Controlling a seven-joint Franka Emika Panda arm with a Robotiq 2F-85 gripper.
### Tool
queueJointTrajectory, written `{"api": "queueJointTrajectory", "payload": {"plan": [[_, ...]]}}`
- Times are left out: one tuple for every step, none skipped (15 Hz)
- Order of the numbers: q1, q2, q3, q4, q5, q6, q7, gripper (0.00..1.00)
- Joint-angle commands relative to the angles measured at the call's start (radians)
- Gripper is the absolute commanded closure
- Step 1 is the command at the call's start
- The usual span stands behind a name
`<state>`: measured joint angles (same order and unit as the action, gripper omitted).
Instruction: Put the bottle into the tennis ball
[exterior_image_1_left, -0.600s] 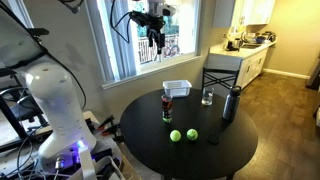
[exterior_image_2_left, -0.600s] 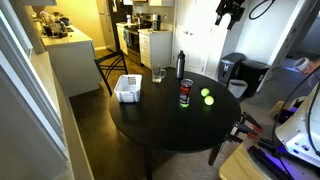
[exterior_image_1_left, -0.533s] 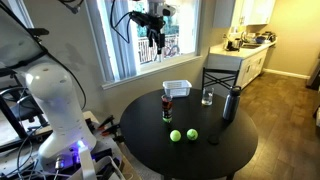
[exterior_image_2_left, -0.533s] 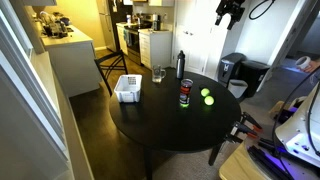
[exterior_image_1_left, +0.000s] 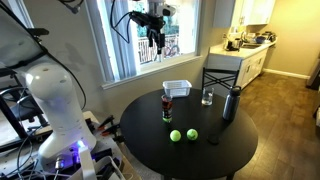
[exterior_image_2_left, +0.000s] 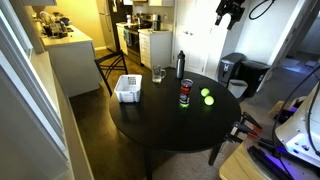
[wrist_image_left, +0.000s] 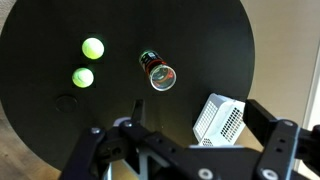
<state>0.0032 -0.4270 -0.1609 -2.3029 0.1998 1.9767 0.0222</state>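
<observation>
Jaws spread, empty, high above table (wrist_image_left: 200, 30); bottle (wrist_image_left: 155, 72) upright near 2 tennis balls (wrist_image_left: 92, 47) (wrist_image_left: 83, 77); label unreadable.

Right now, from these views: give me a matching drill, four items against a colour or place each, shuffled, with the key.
Column 1
1. bottle
2. basket
3. flask
4. pincer

Column 2
A. dark grey all over
B. hanging high above the table
C. white, near the table's edge on the window side
D. red band round the middle

Pairs: 1-D, 2-C, 3-A, 4-B
</observation>
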Motion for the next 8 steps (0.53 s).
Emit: {"api": "queueJointTrajectory", "payload": {"plan": [[-0.027, 0.002, 0.023, 0.002, 0.011, -0.004, -0.009, 0.00], [-0.034, -0.016, 0.026, -0.018, 0.007, 0.014, 0.000, 0.00], [-0.045, -0.031, 0.025, -0.040, 0.006, 0.031, 0.014, 0.00], [-0.055, -0.034, 0.021, -0.053, 0.008, 0.042, 0.016, 0.00], [-0.074, -0.039, 0.013, -0.069, 0.010, 0.056, 0.031, 0.00], [-0.089, -0.043, 0.007, -0.080, 0.010, 0.068, 0.037, 0.00], [-0.112, -0.050, -0.009, -0.095, 0.013, 0.086, 0.035, 0.00], [-0.132, -0.053, -0.031, -0.105, 0.026, 0.096, 0.029, 0.00]]}}
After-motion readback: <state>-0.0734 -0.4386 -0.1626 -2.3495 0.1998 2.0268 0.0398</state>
